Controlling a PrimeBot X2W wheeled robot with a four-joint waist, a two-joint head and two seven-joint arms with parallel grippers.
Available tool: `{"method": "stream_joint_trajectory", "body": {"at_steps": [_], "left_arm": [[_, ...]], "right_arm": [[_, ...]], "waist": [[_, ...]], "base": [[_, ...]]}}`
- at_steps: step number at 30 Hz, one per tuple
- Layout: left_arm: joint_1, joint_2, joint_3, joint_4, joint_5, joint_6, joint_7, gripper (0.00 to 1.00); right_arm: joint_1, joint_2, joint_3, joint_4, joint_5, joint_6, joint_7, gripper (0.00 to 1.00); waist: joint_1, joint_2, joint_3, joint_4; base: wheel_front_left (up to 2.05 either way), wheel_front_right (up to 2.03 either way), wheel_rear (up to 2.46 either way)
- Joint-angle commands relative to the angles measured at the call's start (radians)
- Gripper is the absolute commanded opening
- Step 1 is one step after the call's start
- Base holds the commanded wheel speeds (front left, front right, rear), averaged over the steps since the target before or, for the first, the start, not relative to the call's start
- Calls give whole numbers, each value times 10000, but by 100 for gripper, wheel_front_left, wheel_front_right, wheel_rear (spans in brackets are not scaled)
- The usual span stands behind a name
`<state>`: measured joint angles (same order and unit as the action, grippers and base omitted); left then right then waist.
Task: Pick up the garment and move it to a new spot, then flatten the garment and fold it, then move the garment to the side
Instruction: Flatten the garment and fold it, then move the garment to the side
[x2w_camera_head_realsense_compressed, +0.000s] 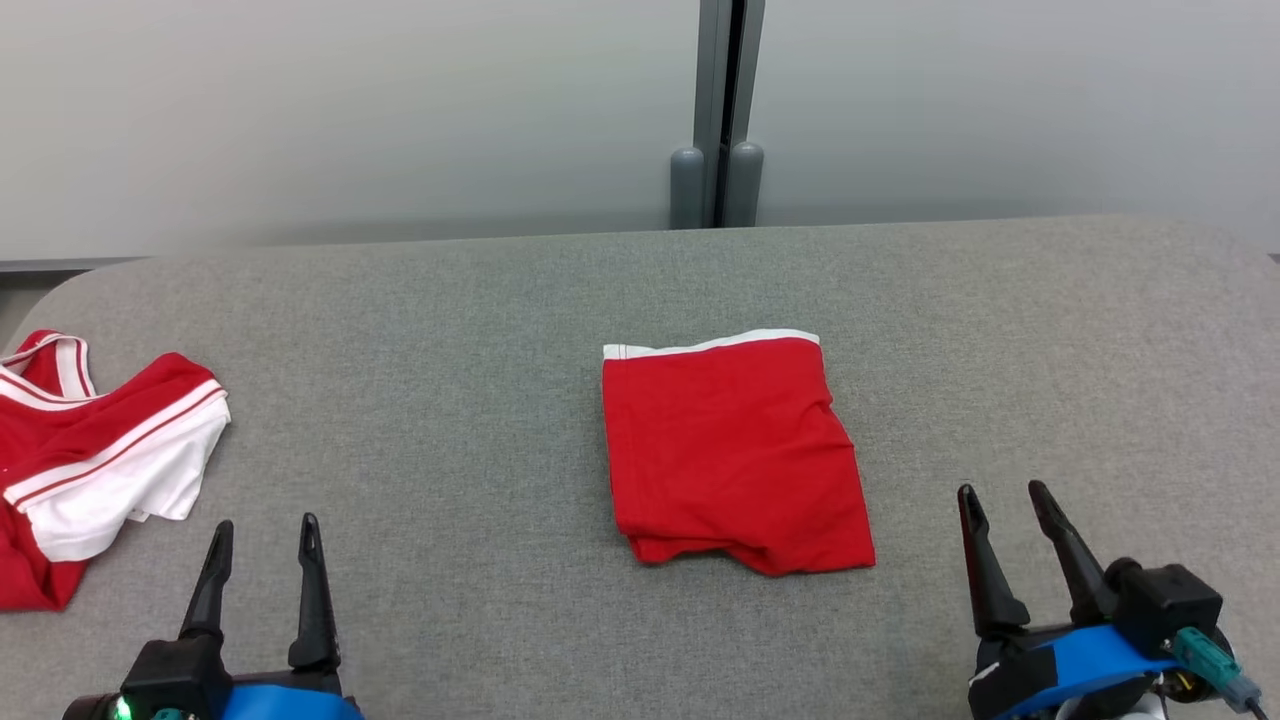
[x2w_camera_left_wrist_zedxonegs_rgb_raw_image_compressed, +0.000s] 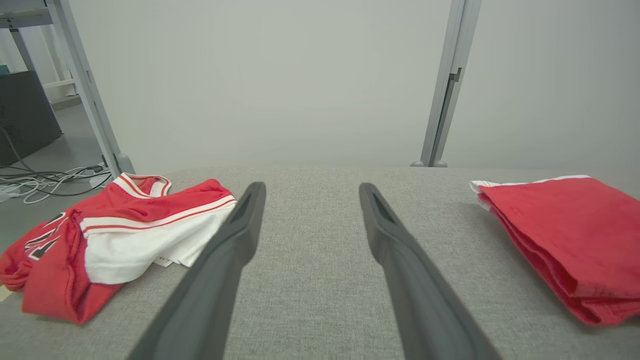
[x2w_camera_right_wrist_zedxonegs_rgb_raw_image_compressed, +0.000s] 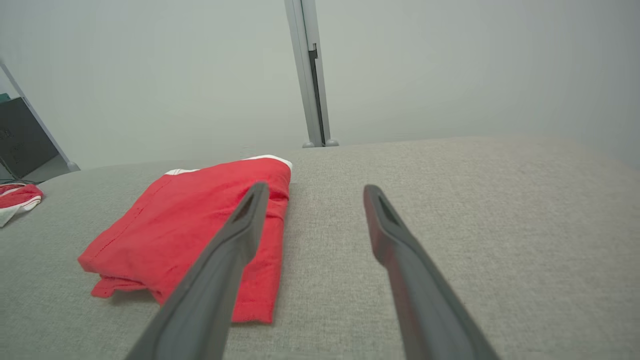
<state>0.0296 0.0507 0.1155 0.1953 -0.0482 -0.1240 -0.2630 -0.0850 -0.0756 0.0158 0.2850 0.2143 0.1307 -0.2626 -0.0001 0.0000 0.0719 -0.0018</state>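
Note:
A folded red garment (x2w_camera_head_realsense_compressed: 732, 450) with a white band along its far edge lies flat near the middle of the grey padded table (x2w_camera_head_realsense_compressed: 450, 400). The left wrist view has the garment (x2w_camera_left_wrist_zedxonegs_rgb_raw_image_compressed: 565, 235) at its right side, and the right wrist view has the garment (x2w_camera_right_wrist_zedxonegs_rgb_raw_image_compressed: 195, 230) left of centre. My left gripper (x2w_camera_head_realsense_compressed: 266, 538) stands open at the lower left, well left of the garment. My right gripper (x2w_camera_head_realsense_compressed: 1002, 494) stands open at the lower right, just right of the garment's near corner. Nothing sits between either pair of fingers.
A crumpled red and white jersey (x2w_camera_head_realsense_compressed: 90, 455) lies at the table's left edge, also the jersey (x2w_camera_left_wrist_zedxonegs_rgb_raw_image_compressed: 115, 240) in the left wrist view. A grey post (x2w_camera_head_realsense_compressed: 722, 110) rises behind the table's far edge. Cables (x2w_camera_left_wrist_zedxonegs_rgb_raw_image_compressed: 45, 177) lie on the floor to the left.

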Motion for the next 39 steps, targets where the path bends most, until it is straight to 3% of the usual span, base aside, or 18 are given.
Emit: {"method": "stream_joint_trajectory", "body": {"at_steps": [1, 16, 39], "left_arm": [[184, -9, 22, 56, 61, -30, -25, 100], [720, -10, -126, 423, 243, 110, -25, 100], [247, 173, -150, 1273, 160, 59, -25, 100]], "right_arm": [[308, 46, -38, -133, -152, 1, -32, 100], [908, 239, 209, 166, -976, 1, -32, 100], [745, 247, 267, 593, -1016, 1, -32, 100]], "waist": [[1, 0, -116, -47], [1, 0, -707, 320], [1, 0, -737, 372]], "base": [[0, 0, 0], [0, 0, 0], [0, 0, 0]]}}
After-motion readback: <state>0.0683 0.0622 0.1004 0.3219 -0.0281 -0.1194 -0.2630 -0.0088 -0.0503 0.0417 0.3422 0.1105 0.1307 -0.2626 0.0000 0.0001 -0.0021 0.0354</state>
